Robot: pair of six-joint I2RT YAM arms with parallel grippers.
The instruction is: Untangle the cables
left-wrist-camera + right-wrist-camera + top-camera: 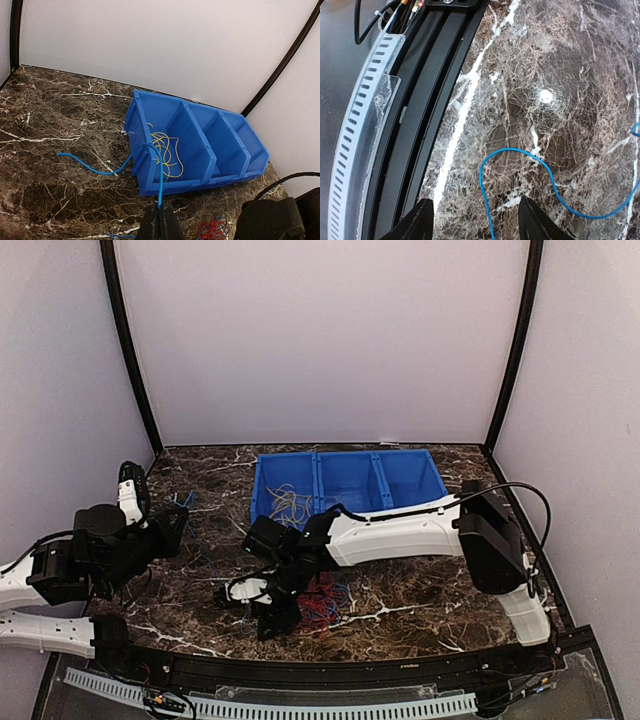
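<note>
My left gripper (160, 220) is shut on a thin blue cable (160, 185); in the top view it (172, 527) is at the table's left. The cable runs out into the air, clear of the blue bin, then bends left to a free end. Yellow cables (167, 150) lie in the bin's left compartment (288, 503). A red and blue tangle (325, 595) lies in front of the bin and also shows in the left wrist view (212, 229). My right gripper (477, 222) is open just above the marble, a loop of blue cable (520, 155) lying between its fingers (422, 222); from the top it (272, 615) is left of the tangle.
The bin (350, 485) has three compartments and stands at the back middle of the marble table (420, 605). A black rail and white slotted cable duct (367, 125) run along the near edge. My right arm (400, 530) stretches across in front of the bin. Black posts stand at the corners.
</note>
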